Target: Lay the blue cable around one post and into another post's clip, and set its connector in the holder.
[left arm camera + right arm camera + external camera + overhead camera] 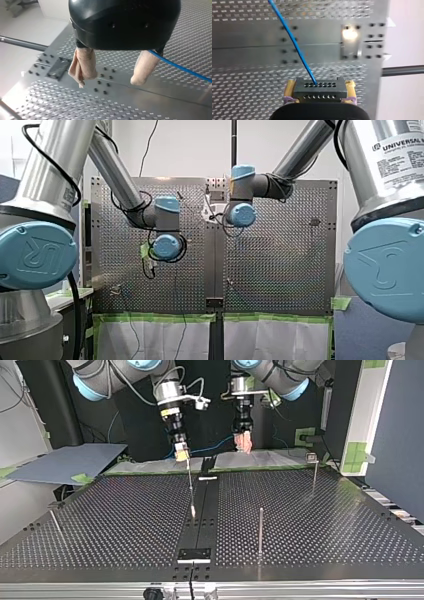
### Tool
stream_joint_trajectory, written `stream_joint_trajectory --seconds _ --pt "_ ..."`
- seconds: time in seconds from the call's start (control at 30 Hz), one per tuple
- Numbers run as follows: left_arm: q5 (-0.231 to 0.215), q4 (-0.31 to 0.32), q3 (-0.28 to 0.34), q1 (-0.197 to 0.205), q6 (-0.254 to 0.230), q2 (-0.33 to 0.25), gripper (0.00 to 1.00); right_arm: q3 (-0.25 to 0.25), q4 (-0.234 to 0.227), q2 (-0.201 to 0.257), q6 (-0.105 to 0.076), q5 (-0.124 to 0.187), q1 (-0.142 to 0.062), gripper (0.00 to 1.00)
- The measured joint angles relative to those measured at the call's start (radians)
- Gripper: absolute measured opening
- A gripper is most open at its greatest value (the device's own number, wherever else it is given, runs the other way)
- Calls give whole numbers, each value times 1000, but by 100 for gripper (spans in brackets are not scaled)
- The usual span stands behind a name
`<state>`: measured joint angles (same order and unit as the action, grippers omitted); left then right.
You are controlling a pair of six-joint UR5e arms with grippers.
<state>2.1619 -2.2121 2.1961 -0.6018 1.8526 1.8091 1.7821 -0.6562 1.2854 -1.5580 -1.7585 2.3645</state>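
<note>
Evidently little is done: my right gripper (320,85) clamps the connector (319,94), blue cable (292,40) running ahead of it, my left gripper (111,78) gapes empty (cable just beside one finger (145,67)), and every post (260,530) stands unwrapped.

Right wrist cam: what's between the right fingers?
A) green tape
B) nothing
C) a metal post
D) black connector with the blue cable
D: the black connector sits clamped between the right gripper and its yellow-padded fingers, with the blue cable running out of it.
</note>
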Motion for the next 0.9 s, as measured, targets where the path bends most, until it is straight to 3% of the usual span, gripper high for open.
stream_joint_trajectory --seconds 0.2,0.4,0.9 --pt "3 -53 -52 52 25 -52 100 -51 51 51 5 0 2 0" --pt "7 -110 -109 110 71 -110 100 -102 102 94 23 2 3 0" --pt "6 -240 -239 240 47 -240 100 -234 235 95 22 36 -11 0"
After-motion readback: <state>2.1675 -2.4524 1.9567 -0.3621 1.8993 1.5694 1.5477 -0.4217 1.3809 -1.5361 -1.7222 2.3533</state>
